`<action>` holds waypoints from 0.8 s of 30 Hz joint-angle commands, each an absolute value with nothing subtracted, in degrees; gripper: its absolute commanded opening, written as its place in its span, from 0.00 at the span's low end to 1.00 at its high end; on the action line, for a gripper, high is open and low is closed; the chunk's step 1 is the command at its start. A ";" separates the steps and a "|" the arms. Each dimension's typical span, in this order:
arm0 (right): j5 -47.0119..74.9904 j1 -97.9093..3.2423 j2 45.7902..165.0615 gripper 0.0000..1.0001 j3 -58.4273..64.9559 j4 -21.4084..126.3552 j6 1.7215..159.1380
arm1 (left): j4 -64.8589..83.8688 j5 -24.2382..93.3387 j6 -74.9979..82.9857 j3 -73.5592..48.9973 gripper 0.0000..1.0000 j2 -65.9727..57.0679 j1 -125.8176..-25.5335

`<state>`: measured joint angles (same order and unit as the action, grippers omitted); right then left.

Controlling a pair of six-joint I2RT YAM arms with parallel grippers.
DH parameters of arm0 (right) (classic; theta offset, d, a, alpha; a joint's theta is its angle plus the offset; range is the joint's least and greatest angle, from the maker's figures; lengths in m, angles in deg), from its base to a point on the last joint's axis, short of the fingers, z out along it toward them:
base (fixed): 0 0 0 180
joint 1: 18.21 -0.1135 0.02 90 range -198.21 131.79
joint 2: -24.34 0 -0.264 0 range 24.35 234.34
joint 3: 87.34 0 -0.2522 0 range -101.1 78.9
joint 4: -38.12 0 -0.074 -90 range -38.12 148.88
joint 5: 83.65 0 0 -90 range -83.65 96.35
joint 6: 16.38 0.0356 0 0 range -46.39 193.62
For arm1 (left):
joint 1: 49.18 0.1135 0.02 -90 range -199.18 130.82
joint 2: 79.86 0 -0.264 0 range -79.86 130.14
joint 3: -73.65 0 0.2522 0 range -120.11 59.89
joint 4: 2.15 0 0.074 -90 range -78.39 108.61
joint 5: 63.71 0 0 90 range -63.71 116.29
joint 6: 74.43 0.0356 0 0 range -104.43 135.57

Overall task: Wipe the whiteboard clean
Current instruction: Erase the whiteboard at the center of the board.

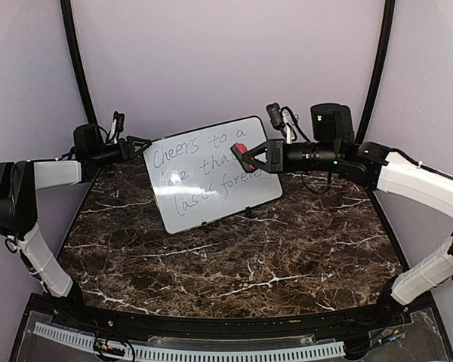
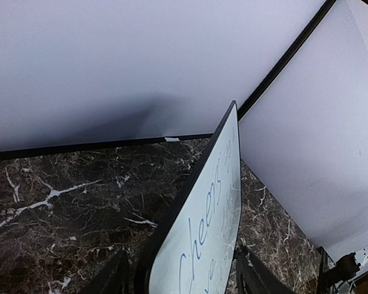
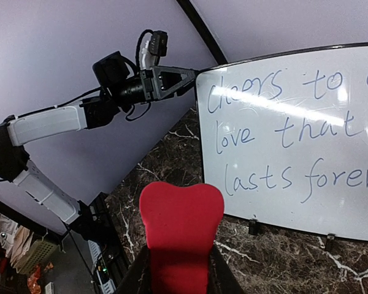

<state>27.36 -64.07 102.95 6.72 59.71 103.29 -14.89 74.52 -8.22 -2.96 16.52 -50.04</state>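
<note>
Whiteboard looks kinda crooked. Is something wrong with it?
Nothing is broken or spilled. The whiteboard stands on its feet, turned at an angle, with the left gripper open around its upper corner. The right gripper holds the red eraser.

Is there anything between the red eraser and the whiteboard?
Nothing. The right wrist view shows only bare marble table between the red eraser in the right gripper and the whiteboard.

Whiteboard (image 3: 294, 141), just ahead of right hand (image 3: 181, 263): blue handwritten marker, three lines: "Cheers to a" / "love that" / "lasts forever". From left hand (image 2: 181, 278), which straddles the board's edge, the board shows at a steep slant; only "Cheers" is legible there.
</note>
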 commanded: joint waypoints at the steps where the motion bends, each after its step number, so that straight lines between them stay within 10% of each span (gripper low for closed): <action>1: 21.54 -64.54 104.97 0.15 5.20 62.91 97.75 | -15.48 76.02 -7.77 -3.13 0.58 17.05 -49.88; 15: 23.19 -65.12 105.13 0.12 9.97 59.24 100.17 | -18.06 78.07 -8.78 -3.03 0.37 17.41 -49.88; 24: 22.02 -65.79 104.03 0.11 9.82 59.63 100.36 | -13.68 80.48 -6.66 -10.16 0.47 20.90 -49.97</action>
